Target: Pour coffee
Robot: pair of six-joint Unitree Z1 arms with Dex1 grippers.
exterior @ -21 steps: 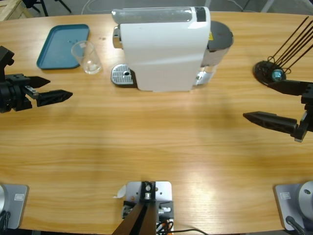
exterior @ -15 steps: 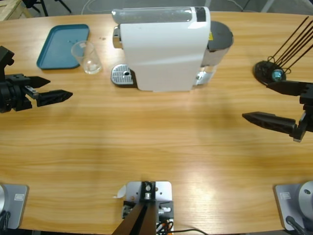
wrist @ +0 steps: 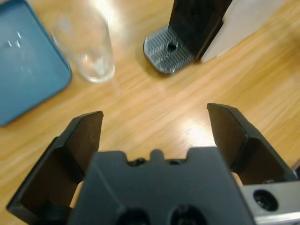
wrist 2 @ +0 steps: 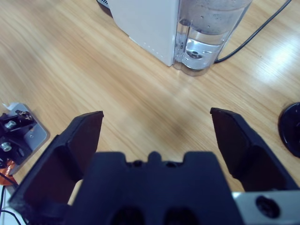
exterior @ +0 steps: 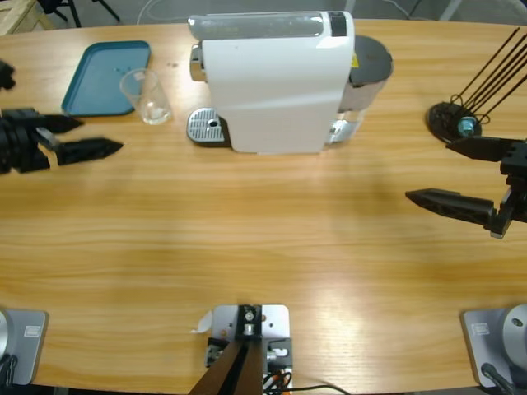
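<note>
Wooden table (exterior: pixel 272 230), teal tray (exterior: pixel 103 78), maybe empty glass (exterior: pixel 148 97)

Wooden table (exterior: pixel 272 239) with white coffee machine (exterior: pixel 276 82), glass (exterior: pixel 146 97), teal tray (exterior: pixel 103 76).

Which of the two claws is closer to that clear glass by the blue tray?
The left. The left gripper hangs open just short of the glass, with bare wood between them. The right gripper, also open, is far across the table, beyond the white machine.

You have bare table (exterior: pixel 263 239) across the whole near half. At the far edge the white machine (exterior: pixel 276 82) blocks the middle, with the glass (exterior: pixel 146 97) and blue tray (exterior: pixel 107 78) beside its drip grate (exterior: pixel 206 127).
</note>
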